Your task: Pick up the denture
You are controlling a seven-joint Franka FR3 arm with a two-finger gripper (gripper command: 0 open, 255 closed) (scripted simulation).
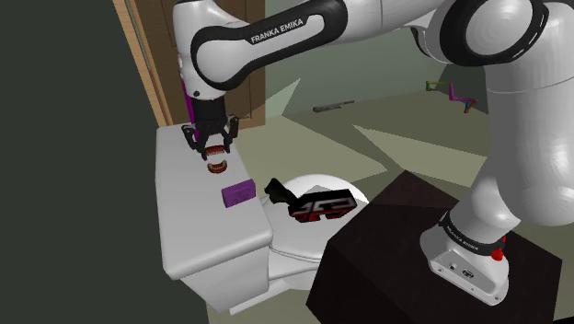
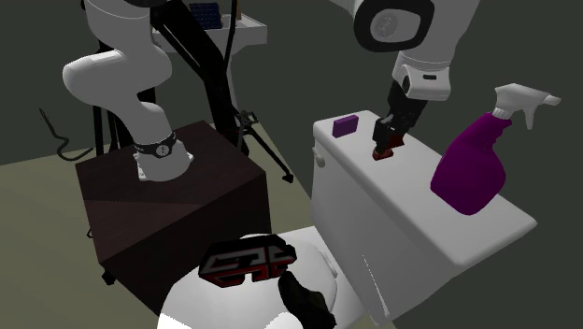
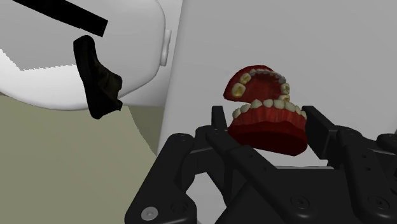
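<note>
Denture [image 3: 267, 118] sits right in the gripper [image 1: 212, 149], so there's basically no gap left to close. From the wrist view the two black fingers [image 3: 321, 130] stand one on each side of its red base, and they look pressed against it. I'd call that clamped on, not open. Its wide, side-to-side span runs across from finger to finger, with the toothed arches hinged open and facing away from the palm. That seems like the right way round for a pinch.

It's low over the white toilet tank lid [image 1: 198, 230], and I honestly can't say if it's touching the lid or just clear of it. My guess is the next move is simply straight up. Only one arm here, so no question who does it.

Count, working outward:
- one denture
- one small purple block [image 1: 238, 194] near it on the same tank lid
- one purple spray bottle [image 2: 472, 173] further along the lid, well apart from the gripper
- one black-and-red goggle-shaped thing [image 1: 320, 206] down on the closed toilet lid [image 1: 299, 247]
- one floppy black item [image 1: 279, 190] just beside that
- the dark stand [image 1: 414, 239] beyond
</note>
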